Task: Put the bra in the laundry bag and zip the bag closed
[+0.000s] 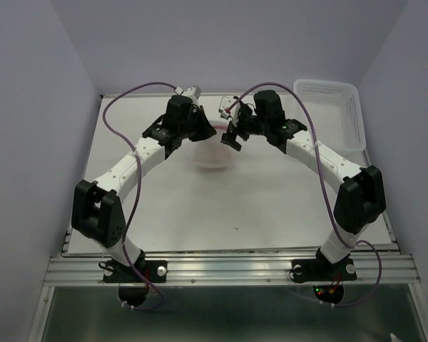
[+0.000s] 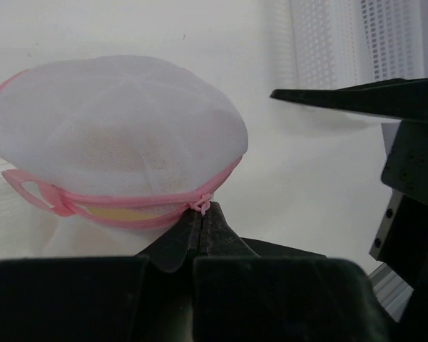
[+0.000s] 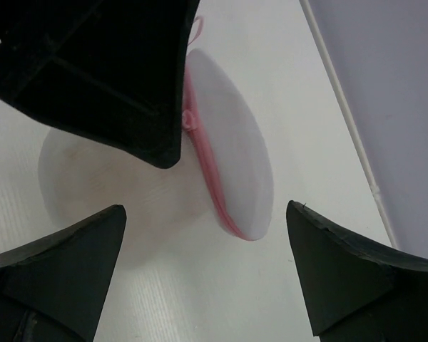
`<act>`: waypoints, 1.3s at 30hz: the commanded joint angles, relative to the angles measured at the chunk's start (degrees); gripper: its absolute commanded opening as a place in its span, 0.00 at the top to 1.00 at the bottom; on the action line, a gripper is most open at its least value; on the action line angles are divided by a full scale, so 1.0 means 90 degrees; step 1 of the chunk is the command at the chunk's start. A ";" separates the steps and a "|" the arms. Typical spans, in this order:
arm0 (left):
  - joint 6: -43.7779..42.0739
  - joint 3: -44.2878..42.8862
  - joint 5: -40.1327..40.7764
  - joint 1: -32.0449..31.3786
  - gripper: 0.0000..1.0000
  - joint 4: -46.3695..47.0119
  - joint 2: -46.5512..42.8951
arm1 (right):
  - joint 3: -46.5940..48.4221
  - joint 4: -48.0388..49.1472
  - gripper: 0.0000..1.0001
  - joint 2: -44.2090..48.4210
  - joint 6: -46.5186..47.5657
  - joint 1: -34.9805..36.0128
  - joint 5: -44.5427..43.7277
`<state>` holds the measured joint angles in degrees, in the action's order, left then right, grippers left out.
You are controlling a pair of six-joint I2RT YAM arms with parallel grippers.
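The laundry bag (image 1: pixel 212 153) hangs from the left gripper above the table (image 1: pixel 271 206), with bare tabletop on its near side and a white basket (image 1: pixel 329 107) well off to its far right. The left gripper (image 2: pixel 200 217), fingers pinched together on the bag's pink zipper pull (image 2: pixel 202 205), crowds its far-left edge. The right gripper (image 3: pixel 207 208) hangs near its right, fingers spread wide. Inside the bag, the bra (image 2: pixel 125 212) shows only as a peach blur through the mesh.

Laundry bag (image 2: pixel 121 121): round white mesh pouch w/ pink trim, hanging by its zip pull. Bra (image 2: pixel 118 153) inside, only a peach-beige tint thru mesh. Zip pull (image 2: pixel 200 205) on pink seam, far side.
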<state>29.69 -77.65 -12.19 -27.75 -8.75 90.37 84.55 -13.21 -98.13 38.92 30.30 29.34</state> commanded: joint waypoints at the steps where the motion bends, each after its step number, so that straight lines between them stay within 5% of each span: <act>1: -0.0028 -0.0240 0.0123 -0.0071 1.00 -0.0082 0.0086 | 0.0390 0.0228 0.01 -0.0171 -0.0389 0.0002 -0.0136; 7: -0.0184 -0.0132 0.0123 -0.0159 1.00 -0.0082 0.0233 | 0.0361 0.0247 0.03 -0.0298 -0.0008 0.0002 0.0001; 14: -0.0223 -0.0093 0.0085 -0.0208 1.00 -0.0072 0.0233 | 0.0488 0.0247 0.20 -0.0532 0.0188 0.0002 0.0187; 20: -0.0223 -0.0064 0.0123 -0.0237 1.00 -0.0121 0.0232 | 0.0586 0.0247 0.73 -0.0718 0.0441 0.0002 0.0226; 22: -0.0184 -0.0045 0.0182 -0.0228 1.00 -0.0189 0.0252 | 0.0440 0.0267 0.81 -0.0641 0.0665 0.0002 0.0226; 39: 0.0353 0.1605 -0.0150 0.1051 1.00 0.0152 -0.0246 | -0.0595 0.0911 0.98 -0.0064 0.1213 -0.0125 -0.0136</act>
<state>32.71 -65.93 -15.14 -21.02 -8.14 91.90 80.29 -8.93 -103.39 48.69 30.46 28.80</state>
